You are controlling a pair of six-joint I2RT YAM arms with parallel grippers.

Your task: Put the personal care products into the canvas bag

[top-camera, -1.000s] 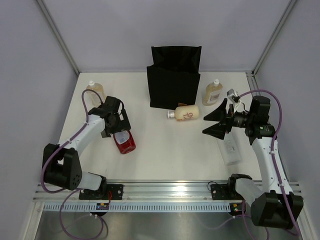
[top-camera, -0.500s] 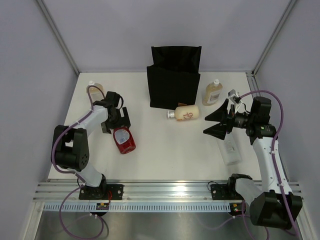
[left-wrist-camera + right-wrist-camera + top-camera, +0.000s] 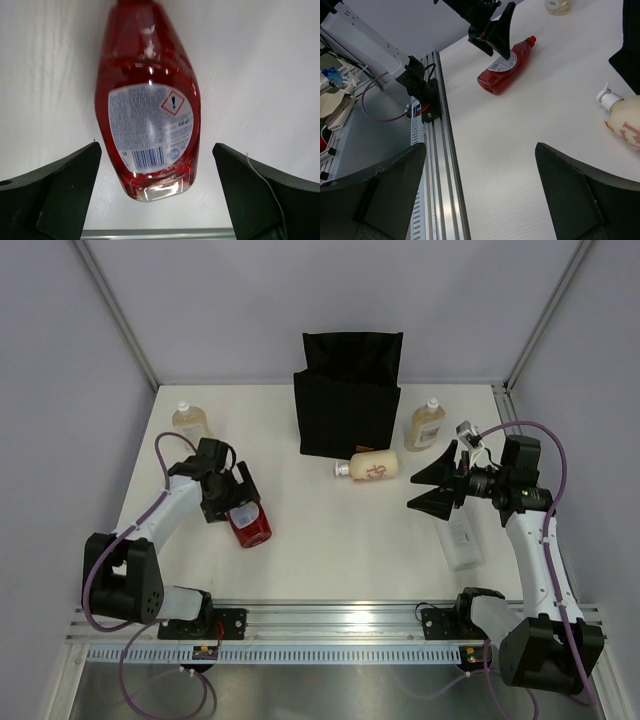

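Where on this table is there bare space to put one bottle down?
The widest bare patch lies centrally, between the red bottle and the flat white bottle, nearer than the cream pump bottle. A smaller one lies between the left amber bottle and the canvas bag. Right of the bag, around the right amber bottle, it is crowded.

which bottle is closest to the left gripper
The red bottle, lying right under the open left gripper; every other bottle is farther off.
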